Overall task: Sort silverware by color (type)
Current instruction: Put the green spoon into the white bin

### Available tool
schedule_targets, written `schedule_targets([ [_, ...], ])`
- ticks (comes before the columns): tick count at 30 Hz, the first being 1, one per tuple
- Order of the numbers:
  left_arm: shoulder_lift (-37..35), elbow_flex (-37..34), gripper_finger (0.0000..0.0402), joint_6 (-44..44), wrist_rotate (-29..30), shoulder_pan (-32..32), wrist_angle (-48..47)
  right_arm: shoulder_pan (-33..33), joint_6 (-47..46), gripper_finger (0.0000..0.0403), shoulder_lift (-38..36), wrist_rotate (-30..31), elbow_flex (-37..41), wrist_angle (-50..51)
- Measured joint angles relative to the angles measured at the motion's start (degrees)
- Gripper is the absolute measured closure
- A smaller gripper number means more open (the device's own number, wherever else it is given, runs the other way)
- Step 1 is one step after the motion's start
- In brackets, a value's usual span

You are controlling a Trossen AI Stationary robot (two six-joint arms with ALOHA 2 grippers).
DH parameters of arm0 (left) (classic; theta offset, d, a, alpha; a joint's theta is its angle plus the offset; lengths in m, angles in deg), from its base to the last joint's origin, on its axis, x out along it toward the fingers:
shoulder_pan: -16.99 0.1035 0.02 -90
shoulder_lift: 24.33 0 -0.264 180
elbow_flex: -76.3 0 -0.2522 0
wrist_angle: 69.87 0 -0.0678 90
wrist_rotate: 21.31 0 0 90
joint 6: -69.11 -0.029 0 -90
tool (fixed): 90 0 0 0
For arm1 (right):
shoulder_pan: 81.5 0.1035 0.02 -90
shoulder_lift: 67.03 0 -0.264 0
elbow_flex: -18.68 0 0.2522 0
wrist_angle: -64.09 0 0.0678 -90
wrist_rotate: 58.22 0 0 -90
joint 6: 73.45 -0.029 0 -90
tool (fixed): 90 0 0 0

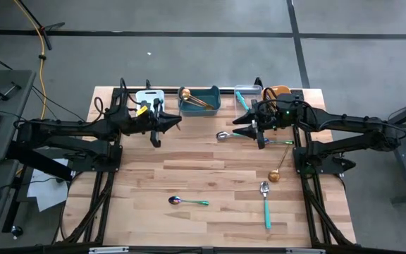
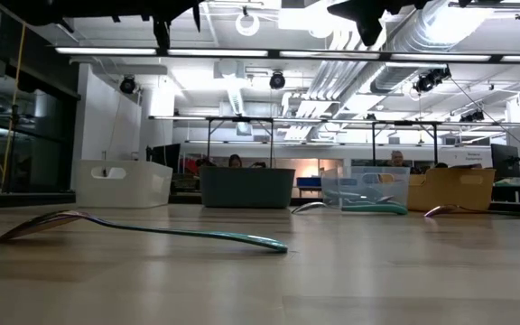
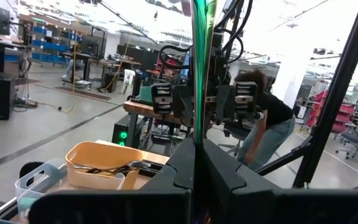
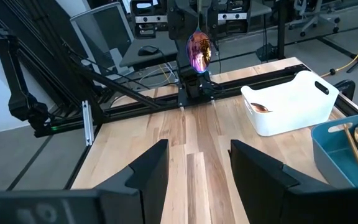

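My left gripper (image 1: pixel 177 121) hovers over the far middle of the table, shut on an iridescent spoon whose purple-pink bowl (image 4: pixel 199 53) faces my right gripper. My right gripper (image 4: pixel 197 180) stands open and empty opposite it, a short gap to the right (image 1: pixel 237 124). More silverware lies flat on the wood: a teal-handled spoon (image 1: pixel 224 135) under the right gripper, a gold spoon (image 1: pixel 276 174), another teal-handled spoon (image 1: pixel 265 201) and a spoon with an iridescent bowl (image 1: pixel 187 202) near the front. My left gripper pinches the spoon's thin handle (image 3: pixel 196 134) between its two shut fingers. The greenish handle (image 3: pixel 199 68) shows edge-on in the left wrist view and runs up and away from the fingertips. The spoon is lifted clear of the table, its bowl end free.
Along the far edge stand a white bin (image 1: pixel 149 94), a teal bin (image 1: pixel 213 99) with gold pieces in it, a clear bin (image 1: pixel 247 89) and an orange bin (image 1: pixel 278 92). Bare wood lies at the table's middle and near left. A person shows in the room behind.
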Motion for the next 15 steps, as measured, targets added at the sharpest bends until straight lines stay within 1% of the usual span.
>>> schedule_targets([
  [12,0.0,0.0,0.0397,-0.6,0.0,0.0,-0.1,0.0,0.0,0.0238,0.0,0.0,0.0,0.0],
  [15,-0.3,0.0,0.0397,-1.1,0.9,0.0,-0.2,0.0,0.0,0.0238,0.0,0.0,0.0,0.0],
])
